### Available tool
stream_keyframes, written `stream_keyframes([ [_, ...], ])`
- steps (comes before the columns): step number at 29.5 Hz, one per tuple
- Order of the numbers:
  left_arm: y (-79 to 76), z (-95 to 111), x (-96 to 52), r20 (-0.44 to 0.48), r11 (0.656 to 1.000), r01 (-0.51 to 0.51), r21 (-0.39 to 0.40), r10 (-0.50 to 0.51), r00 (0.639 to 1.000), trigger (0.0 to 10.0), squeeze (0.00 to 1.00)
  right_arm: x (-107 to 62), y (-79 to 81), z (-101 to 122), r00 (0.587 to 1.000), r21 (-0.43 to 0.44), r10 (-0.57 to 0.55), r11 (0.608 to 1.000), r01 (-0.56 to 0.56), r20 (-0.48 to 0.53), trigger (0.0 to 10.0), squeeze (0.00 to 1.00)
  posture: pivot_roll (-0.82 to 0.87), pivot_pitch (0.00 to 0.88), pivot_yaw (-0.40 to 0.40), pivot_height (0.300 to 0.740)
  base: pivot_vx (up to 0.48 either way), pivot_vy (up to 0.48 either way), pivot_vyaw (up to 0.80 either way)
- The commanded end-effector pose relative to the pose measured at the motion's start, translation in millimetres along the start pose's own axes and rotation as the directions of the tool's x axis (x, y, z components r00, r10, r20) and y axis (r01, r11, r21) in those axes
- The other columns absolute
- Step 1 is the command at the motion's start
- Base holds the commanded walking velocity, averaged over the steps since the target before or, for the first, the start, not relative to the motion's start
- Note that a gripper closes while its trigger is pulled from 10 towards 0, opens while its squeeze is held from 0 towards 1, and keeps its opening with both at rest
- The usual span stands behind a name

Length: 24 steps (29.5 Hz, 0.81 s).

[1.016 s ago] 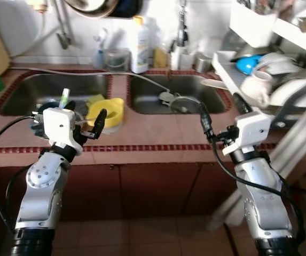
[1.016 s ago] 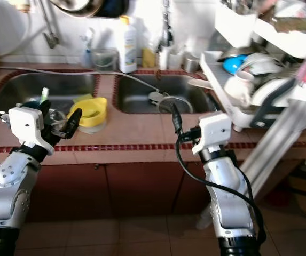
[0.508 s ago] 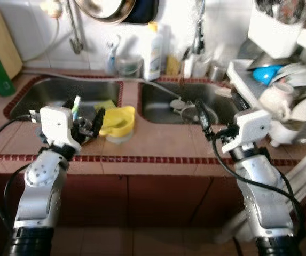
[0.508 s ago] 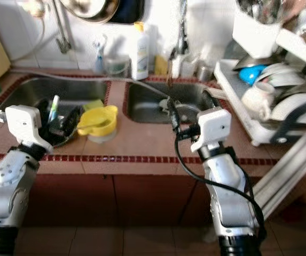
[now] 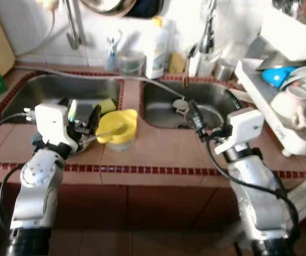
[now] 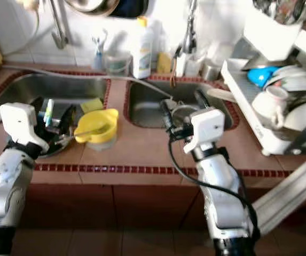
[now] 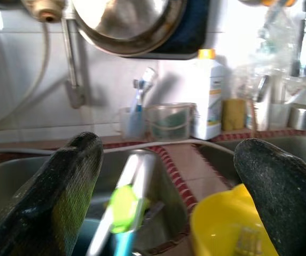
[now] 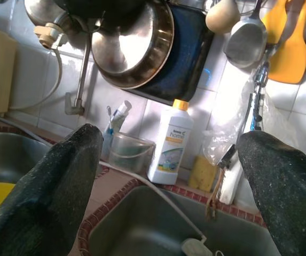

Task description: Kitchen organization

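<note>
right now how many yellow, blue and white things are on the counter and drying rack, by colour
yellow: 2, bowl and sponge
blue: 1, bowl in the rack
white: more than 2, detergent bottle, mug and dishes in the rack
total: more than 5

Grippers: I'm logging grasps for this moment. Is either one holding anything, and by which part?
Nothing is held. The left gripper is open by the yellow bowl; the right gripper is open over the counter.

Bright daylight glares off the white wall tiles (image 5: pixel 35 32); wrist-view fingers (image 7: pixel 62 186) are sharp.
</note>
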<state>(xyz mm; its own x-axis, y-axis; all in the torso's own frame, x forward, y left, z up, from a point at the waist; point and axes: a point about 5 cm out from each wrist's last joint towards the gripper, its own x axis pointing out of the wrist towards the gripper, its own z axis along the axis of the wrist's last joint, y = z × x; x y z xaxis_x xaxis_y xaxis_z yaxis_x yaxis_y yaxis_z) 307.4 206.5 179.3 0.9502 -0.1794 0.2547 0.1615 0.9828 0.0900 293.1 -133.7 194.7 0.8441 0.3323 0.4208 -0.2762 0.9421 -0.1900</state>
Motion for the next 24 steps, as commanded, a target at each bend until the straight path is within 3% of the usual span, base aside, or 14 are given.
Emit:
stream_keyframes([
  [1, -0.8, 6.4, 2.1, 0.021, 1.000, 0.003, 0.017, -0.003, 1.000, 10.0, 0.00, -1.0, -5.4, 4.4, 1.000, -0.012, -0.011, 1.000, 0.011, 0.009, 10.0, 0.00, -0.15, 0.000, -0.027, 0.740, 0.000, 0.000, 0.00],
  [11, -9.9, 10.8, 5.0, -0.016, 0.992, 0.081, 0.096, -0.080, 0.997, 10.0, 0.00, -1.6, -5.0, 4.7, 1.000, -0.005, -0.015, 1.000, 0.015, 0.002, 10.0, 0.00, -0.15, 0.025, -0.025, 0.740, 0.000, 0.000, 0.00],
  [24, -26.0, 3.5, 15.9, -0.106, 0.984, 0.135, 0.114, -0.123, 0.987, 10.0, 0.00, -4.3, -1.8, 5.8, 0.999, 0.007, -0.032, 0.999, 0.032, -0.001, 10.0, 0.00, -0.17, 0.038, -0.003, 0.740, 0.000, 0.000, 0.00],
])
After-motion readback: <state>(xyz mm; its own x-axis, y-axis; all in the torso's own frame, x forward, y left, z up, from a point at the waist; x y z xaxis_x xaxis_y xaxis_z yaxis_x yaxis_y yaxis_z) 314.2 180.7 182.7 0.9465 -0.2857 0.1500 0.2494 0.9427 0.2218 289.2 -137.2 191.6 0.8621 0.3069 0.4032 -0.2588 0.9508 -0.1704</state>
